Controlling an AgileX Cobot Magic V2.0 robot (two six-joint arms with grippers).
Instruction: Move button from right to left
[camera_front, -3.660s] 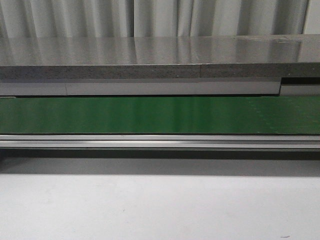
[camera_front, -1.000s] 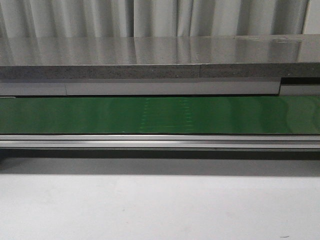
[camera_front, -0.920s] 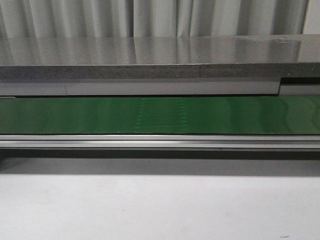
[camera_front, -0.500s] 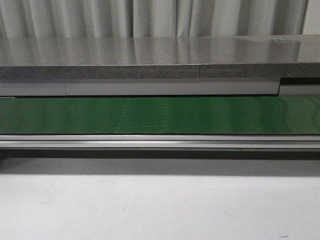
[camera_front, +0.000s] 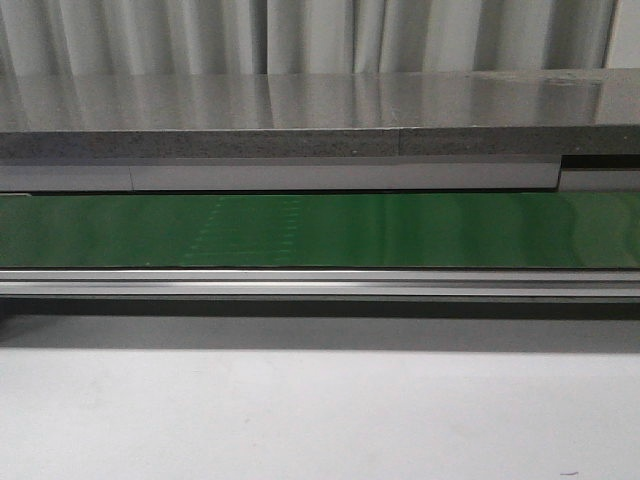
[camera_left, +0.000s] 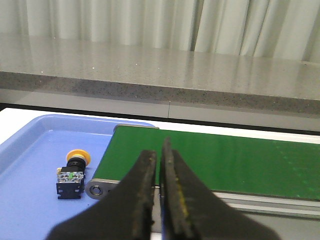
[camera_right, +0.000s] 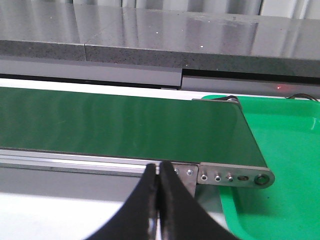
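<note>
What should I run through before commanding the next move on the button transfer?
1. Button on the left side: ok, it stands upright in the blue tray beside the belt's end roller.
2. Green conveyor belt bare of parts: ok in the front view and both wrist views.
3. Left gripper empty: ok, fingers nearly together with nothing between them.
4. Right gripper empty: ok, fingers together, holding nothing.
5. Green tray at the right end: no button on the visible part; the rest is out of frame, so cannot tell.
6. Belt running or stopped: it appears to be running.
</note>
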